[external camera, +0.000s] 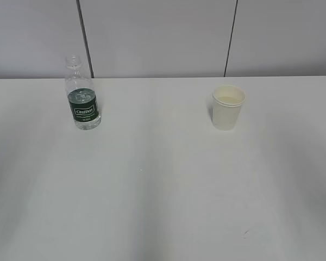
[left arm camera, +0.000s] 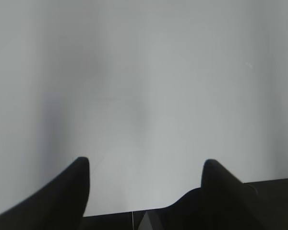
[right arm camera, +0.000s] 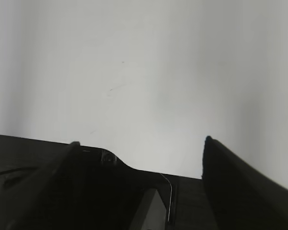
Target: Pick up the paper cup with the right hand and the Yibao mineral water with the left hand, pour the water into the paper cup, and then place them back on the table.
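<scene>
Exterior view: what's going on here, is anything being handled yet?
Nothing is being handled. The uncapped water bottle stands upright on the left of the white table, and the paper cup stands upright on the right, well apart. Neither arm shows in the exterior view. The left gripper and right gripper are both open over bare tabletop, holding nothing.

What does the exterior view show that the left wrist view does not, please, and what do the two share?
Only the exterior view shows the water bottle standing uncapped on the left and the paper cup upright on the right, well apart, with the grey wall behind. Only the left wrist view shows the left claw, its two dark fingers spread with nothing between them. Both show the bare white table.
</scene>
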